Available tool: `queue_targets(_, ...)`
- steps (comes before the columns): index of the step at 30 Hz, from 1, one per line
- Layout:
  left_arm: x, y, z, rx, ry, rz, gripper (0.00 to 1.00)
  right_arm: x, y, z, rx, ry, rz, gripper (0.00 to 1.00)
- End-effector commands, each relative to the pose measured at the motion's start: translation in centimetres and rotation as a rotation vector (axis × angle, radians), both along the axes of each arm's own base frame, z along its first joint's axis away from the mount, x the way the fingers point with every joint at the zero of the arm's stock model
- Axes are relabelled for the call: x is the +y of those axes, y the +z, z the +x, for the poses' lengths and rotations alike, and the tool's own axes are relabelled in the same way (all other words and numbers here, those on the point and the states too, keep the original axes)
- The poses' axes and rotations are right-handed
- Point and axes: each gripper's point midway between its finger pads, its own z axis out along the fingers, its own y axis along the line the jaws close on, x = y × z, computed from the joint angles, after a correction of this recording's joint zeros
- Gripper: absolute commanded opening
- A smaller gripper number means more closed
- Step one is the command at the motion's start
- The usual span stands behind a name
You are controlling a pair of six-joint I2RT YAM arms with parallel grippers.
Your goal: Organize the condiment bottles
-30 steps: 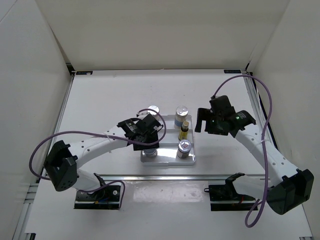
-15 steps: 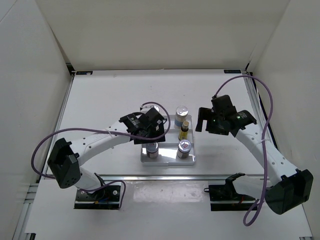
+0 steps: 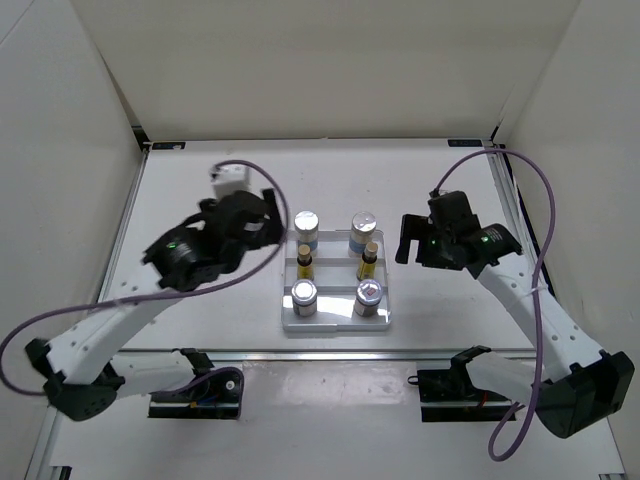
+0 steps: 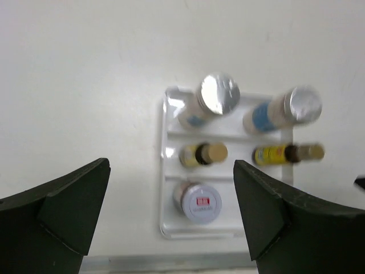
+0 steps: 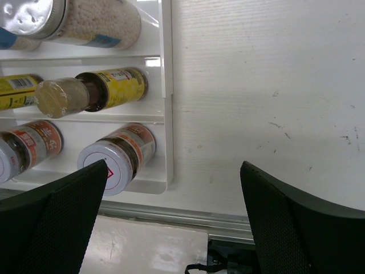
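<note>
Six condiment bottles stand in the white tiered tray (image 3: 335, 326). Two tall white ones (image 3: 307, 228) (image 3: 362, 228) are at the back. Two amber ones (image 3: 304, 262) (image 3: 368, 260) are in the middle, and two silver-lidded jars (image 3: 303, 294) (image 3: 368, 294) are at the front. My left gripper (image 3: 268, 222) is open and empty, raised to the left of the tray. In the left wrist view (image 4: 171, 228) its right finger hides one jar. My right gripper (image 3: 402, 240) is open and empty, just right of the tray. The right wrist view (image 5: 177, 228) shows the near jar (image 5: 117, 157).
The tray's right wall (image 5: 166, 85) lies close to my right gripper. A metal rail (image 3: 330, 352) runs along the table's near edge. White walls close in the table on three sides.
My left arm has drawn back from over the tray's left column, up and to the left, uncovering the left amber bottle and jar. My right arm has barely moved.
</note>
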Motion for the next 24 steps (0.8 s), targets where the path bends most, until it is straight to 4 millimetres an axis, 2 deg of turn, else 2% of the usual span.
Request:
queue_targets(1, 7.5, 6.7, 0.4, -0.204, 0.181, 0.007, 1.0, -0.6, 2.5, 1.1, -0.094, -0.008, -0.013, 1.0)
queue_targets(3, 10.3, 7.8, 0.5, -0.23, 0.252, -0.003, 1.0, -0.5, 2.8, 1.2, -0.103, -0.008, -0.009, 1.0)
queue_targets(6, 12.7, 8.5, 0.3, -0.247, 0.305, -0.008, 1.0, -0.6, 3.3, 1.0, -0.119, -0.009, -0.001, 1.0)
queue_targets(9, 13.3, 7.9, 0.6, -0.222, 0.314, -0.008, 1.0, -0.6, 3.8, 1.1, -0.151, -0.01, 0.014, 1.0)
queue_targets(11, 13.0, 7.1, 0.9, -0.194, 0.297, -0.012, 1.0, -0.7, 4.1, 1.0, -0.161, -0.003, 0.012, 1.0)
queue_targets(15, 14.0, 6.6, 1.2, -0.17, 0.329, -0.024, 1.0, -0.8, 3.9, 0.8, -0.153, -0.003, 0.008, 1.0)
queue_targets(22, 16.6, 7.2, -0.5, -0.23, 0.421, -0.036, 1.0, -1.8, 4.4, 0.6, -0.173, -0.034, -0.025, 1.0)
queue_targets(24, 16.6, 6.3, -0.5, -0.212, 0.42, -0.022, 1.0, -2.0, 4.7, 0.6, -0.185, -0.042, -0.029, 1.0)
